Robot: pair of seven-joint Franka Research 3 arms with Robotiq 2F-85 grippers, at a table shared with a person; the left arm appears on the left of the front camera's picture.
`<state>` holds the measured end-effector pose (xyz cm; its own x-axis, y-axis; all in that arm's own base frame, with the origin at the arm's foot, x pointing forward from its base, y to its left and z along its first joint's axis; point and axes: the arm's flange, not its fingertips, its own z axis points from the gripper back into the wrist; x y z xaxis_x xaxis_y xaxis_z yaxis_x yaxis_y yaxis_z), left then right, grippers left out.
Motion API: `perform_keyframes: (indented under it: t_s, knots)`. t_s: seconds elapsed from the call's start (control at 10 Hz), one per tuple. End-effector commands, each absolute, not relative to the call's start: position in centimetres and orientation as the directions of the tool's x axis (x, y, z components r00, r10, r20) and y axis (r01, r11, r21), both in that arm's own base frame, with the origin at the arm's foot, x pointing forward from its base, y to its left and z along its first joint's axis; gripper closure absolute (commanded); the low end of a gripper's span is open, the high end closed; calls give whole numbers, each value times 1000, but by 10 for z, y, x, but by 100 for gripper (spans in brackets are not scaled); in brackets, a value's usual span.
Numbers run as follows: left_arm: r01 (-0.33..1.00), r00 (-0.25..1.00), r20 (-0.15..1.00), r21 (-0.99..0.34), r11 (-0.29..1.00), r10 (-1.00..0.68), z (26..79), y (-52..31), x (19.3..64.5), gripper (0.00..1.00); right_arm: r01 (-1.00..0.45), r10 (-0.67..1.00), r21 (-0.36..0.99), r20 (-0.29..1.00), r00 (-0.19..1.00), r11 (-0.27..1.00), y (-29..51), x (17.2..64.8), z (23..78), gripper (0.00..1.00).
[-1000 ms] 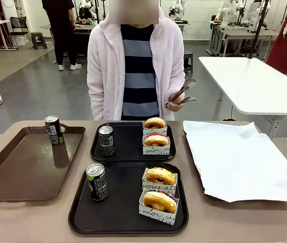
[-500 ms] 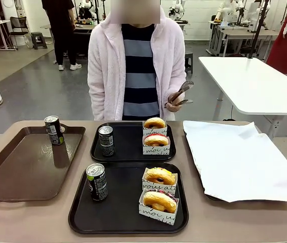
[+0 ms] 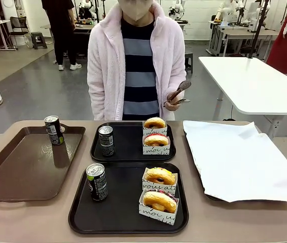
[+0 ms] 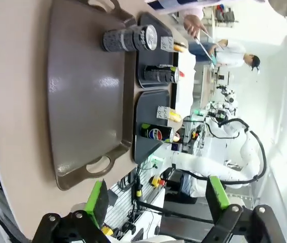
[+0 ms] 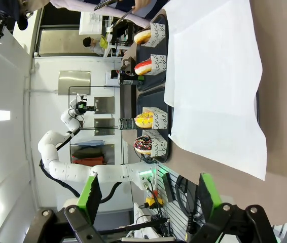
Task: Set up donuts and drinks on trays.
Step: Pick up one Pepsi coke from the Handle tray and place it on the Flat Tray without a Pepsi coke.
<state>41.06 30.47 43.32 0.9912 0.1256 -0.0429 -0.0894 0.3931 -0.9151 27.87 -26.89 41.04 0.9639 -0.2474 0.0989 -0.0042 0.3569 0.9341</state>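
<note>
Two black trays lie mid-table. The near tray (image 3: 126, 205) holds a dark can (image 3: 97, 182) and two sleeved donuts (image 3: 159, 175) (image 3: 159, 201). On the far tray (image 3: 129, 143) stand another can (image 3: 106, 140) and two sleeved donuts (image 3: 154, 123) (image 3: 156, 139). A third can (image 3: 54, 130) stands on the brown tray (image 3: 27, 167). My left gripper (image 4: 156, 200) hangs open off the brown tray's (image 4: 82, 101) end, nothing between its pads. My right gripper (image 5: 148, 195) is open too, beyond the white paper (image 5: 214, 76), with the donuts (image 5: 146, 120) farther off.
A tray lined with white paper (image 3: 240, 159) fills the right side of the table. Across the table stands a person holding metal tongs (image 3: 179, 92) at waist height. Bare tabletop runs along the front edge.
A green-tipped dark part at the front view's left edge has gone out of the picture. The person's tongs have shifted slightly. Trays, cans and donuts have not moved.
</note>
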Motion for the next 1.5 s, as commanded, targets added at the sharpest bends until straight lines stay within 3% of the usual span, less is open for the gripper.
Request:
perform_keyframes:
  t_s: [0.0,1.4]
  knots:
    - [-74,987,-9,-909,410,158,421,304,408,0,-4,-239,936,95,966,353,-269,277,411,0]
    - [-119,984,-52,-906,406,171,416,312,408,0,-4,-239,936,95,966,353,-269,277,411,0]
